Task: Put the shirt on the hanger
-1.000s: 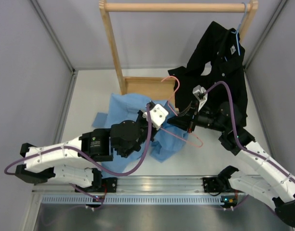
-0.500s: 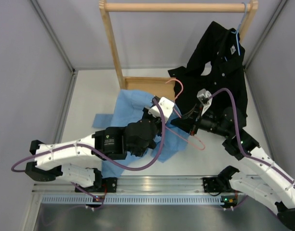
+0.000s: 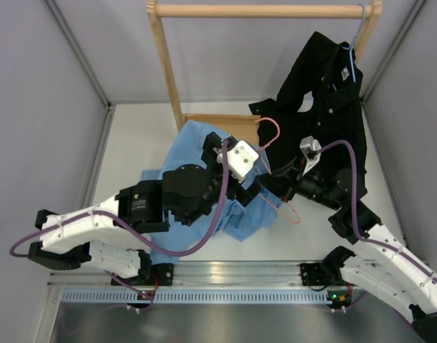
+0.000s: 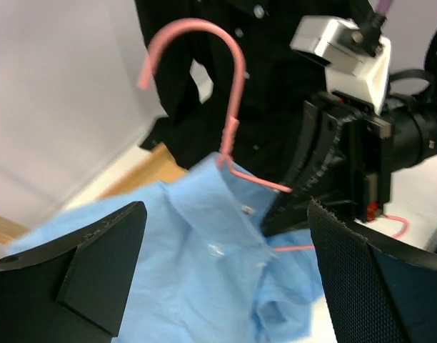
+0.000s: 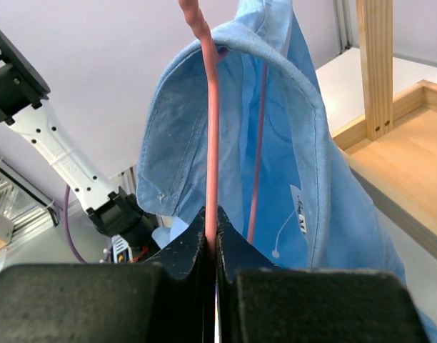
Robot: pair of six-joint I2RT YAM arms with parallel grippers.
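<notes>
On my left wrist feed the left claw [image 4: 225,211] stands wide open, its two dark fingers [image 4: 97,268] spread to either side of the frame and pinching nothing. Framed between them is the shirt [image 4: 197,257], its light blue collar turned up towards me. The hanger [image 4: 236,86] rises out of that collar, with the pink hook curling over at the top and one bare stretch of wire running off to the right. That wire ends in the right claw [image 4: 293,191], which I see side-on with its white camera block above it. The right wrist feed confirms the grip: the jaws are pressed together on the thin pink wire, which runs straight up from them. The collar arches over the wire, and a second pink leg shows inside the cloth next to the neck label. From overhead, the upper part of the shirt is lifted between the two arms while the rest lies crumpled on the pale surface [image 3: 133,143] under the left arm. One pink corner of the hanger sticks out bare below the right claw, outside the fabric. Behind it all, a black shirt [image 3: 325,93] hangs from the wooden rack [image 3: 165,64] on a light blue hanger [image 3: 354,61].
</notes>
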